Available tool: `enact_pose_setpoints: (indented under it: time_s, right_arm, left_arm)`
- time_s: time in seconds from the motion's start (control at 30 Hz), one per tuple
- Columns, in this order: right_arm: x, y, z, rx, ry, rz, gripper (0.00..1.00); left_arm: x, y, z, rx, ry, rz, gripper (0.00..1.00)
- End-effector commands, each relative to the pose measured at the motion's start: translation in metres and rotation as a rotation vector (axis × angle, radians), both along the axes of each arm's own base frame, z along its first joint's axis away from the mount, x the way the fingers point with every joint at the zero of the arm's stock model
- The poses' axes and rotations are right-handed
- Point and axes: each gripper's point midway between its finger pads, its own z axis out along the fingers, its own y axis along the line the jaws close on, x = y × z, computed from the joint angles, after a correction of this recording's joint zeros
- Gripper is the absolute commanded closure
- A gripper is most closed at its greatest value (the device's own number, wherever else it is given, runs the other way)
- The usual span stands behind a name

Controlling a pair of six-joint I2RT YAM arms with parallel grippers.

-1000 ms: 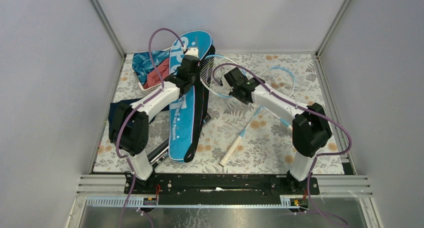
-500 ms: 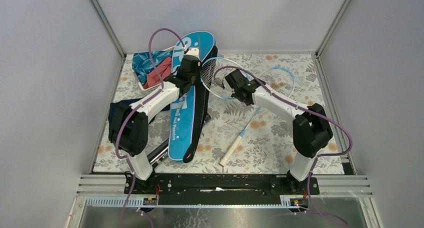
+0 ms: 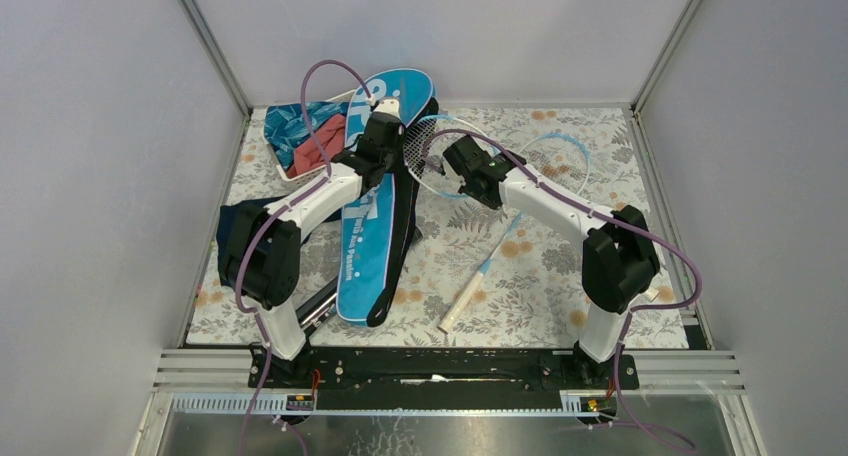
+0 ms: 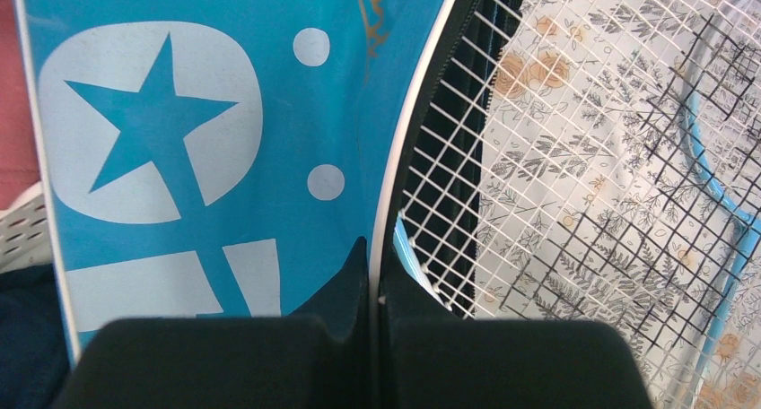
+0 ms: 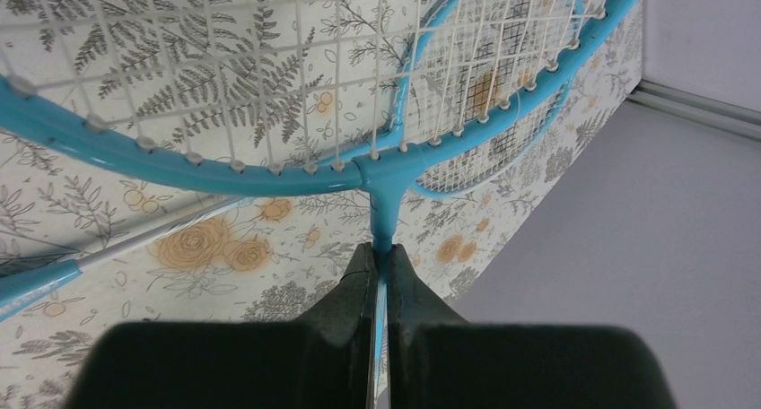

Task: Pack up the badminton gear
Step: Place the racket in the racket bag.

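Note:
The blue "SPORT" bag [image 3: 362, 226] lies at the left centre, its black opening facing right. My left gripper [image 3: 386, 114] is shut on the white piped edge of the bag's top flap [image 4: 224, 113] and holds it up. My right gripper [image 3: 455, 168] is shut on the shaft of a light-blue racket [image 5: 381, 189] just below the head. That head [image 3: 425, 144] is partly inside the bag mouth, with its strings [image 4: 467, 158] over the black lining. The second racket [image 3: 500, 246] lies on the table, its white handle near the front. A black tube [image 3: 318, 301] lies by the left arm. No shuttlecocks show.
A white basket with blue and red cloths [image 3: 300, 141] stands at the back left behind the bag. A navy cloth [image 3: 232, 226] lies at the left edge. The flowered tablecloth [image 3: 530, 296] covers the table. Grey walls close in on three sides.
My right gripper has hardly moved. My left gripper has shifted the flap slightly.

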Motion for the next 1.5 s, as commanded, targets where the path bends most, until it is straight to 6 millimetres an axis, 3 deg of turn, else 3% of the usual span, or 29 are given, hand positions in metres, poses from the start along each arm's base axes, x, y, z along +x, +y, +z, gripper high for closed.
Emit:
enact_pose_setpoints:
  time_s: [0.0,0.6,0.93,1.2,1.47]
  right_arm:
    - [0.0,0.039,0.01,0.144,0.007,0.038,1.0]
    - [-0.013,0.078,0.017,0.254,0.062,0.083,1.0]
    - [-0.019,0.111,0.034,0.476,0.079,0.084,1.0]
    - [-0.017,0.114,0.029,0.5,0.058,0.082,1.0]
    - [-0.017,0.138,0.041,0.691,0.008,0.097,1.0]
  left_arm:
    - [0.001,-0.032,0.004,-0.09,-0.001,-0.044,1.0]
    - [-0.006,-0.047,-0.004,-0.109,-0.02,-0.106,1.0]
    - [-0.018,-0.061,0.02,-0.181,-0.117,-0.227,1.0]
    - [-0.024,-0.062,0.037,-0.173,-0.17,-0.28,1.0]
    - [-0.04,-0.075,0.054,-0.275,-0.178,-0.344,1.0]
